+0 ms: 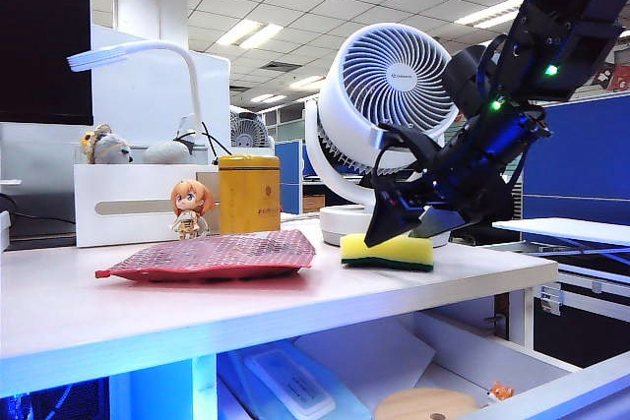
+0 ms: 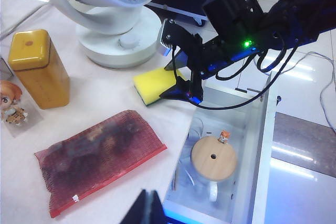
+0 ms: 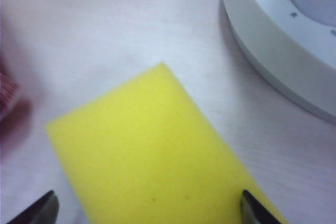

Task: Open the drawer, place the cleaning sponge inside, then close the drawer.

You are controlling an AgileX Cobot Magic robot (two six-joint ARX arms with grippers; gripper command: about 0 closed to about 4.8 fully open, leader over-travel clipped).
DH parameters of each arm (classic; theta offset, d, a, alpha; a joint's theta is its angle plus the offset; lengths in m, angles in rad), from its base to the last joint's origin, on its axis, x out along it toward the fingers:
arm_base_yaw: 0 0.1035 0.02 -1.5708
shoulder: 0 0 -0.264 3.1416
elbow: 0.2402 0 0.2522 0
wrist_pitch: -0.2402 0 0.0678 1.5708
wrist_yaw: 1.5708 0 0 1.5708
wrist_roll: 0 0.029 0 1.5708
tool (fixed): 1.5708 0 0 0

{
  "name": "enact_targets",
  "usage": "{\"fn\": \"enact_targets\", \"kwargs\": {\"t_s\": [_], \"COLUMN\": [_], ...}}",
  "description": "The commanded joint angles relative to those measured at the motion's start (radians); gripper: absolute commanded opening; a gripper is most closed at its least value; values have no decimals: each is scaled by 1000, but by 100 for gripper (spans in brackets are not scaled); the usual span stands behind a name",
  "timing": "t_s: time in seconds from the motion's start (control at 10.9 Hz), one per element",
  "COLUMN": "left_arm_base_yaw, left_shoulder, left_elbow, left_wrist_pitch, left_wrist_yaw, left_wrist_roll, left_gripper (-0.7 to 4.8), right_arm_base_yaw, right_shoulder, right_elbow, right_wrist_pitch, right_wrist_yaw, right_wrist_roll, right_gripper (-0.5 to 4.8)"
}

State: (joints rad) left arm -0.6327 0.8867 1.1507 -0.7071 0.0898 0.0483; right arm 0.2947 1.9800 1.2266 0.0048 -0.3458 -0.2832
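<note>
Office ceiling lights and blue partitions sit behind the white desk [image 1: 59,312] in the exterior view. Along its back stand a white box [image 1: 138,204], a figurine [image 1: 189,209], a yellow tin [image 1: 248,194] and a fan [image 1: 389,81]; a red mesh pouch [image 1: 212,255] lies flat in front of them, with bare desk between it and the near edge. The sponge [image 1: 387,251] lies near the desk's right edge, just in front of the fan's base, yellow side up. The right gripper [image 1: 399,218] slants down from the upper right, its tips low at the sponge's top. Below the edge the drawer [image 1: 551,390] stands open, a round wooden lid [image 1: 425,404] inside.

Seen from the left wrist, the sponge [image 2: 153,85] lies between the fan base and the desk edge, right beside the open drawer [image 2: 252,145]. The right gripper [image 2: 178,74] reaches over it with its 2 fingers spread. The pouch [image 2: 97,157] lies apart, with free desk around it. Of the left gripper [image 2: 147,211] only dark tips show at the frame's edge; those jaws are shut.

From the right wrist, the sponge [image 3: 157,150] fills the space between 2 dark fingertips [image 3: 37,211], jaws wide, each tip just outside a sponge edge. The fan base [image 3: 278,40] is close beside it.
</note>
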Motion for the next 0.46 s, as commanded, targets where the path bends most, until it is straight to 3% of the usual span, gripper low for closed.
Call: {"fn": "enact_targets", "kwargs": {"t_s": [0.09,0.37,0.46], "left_arm_base_yaw": [-2,-2,-2], "left_shoulder": [-1,-1,-1], "left_elbow": [5,5,5], "left_wrist_pitch": [13,13,13], "left_wrist_yaw": [4,4,4], "left_wrist_roll": [-5,-5,-9], "left_gripper": [-5,-5,-5], "right_arm_base_yaw": [11,29,40], "right_shoulder": [4,10,10], "right_elbow": [1,1,1], "right_wrist_pitch": [-35,-38,-38], "right_wrist_yaw": [98,153,180], "right_wrist_roll": [-66,-89,-88], "right_gripper": [479,479,382]}}
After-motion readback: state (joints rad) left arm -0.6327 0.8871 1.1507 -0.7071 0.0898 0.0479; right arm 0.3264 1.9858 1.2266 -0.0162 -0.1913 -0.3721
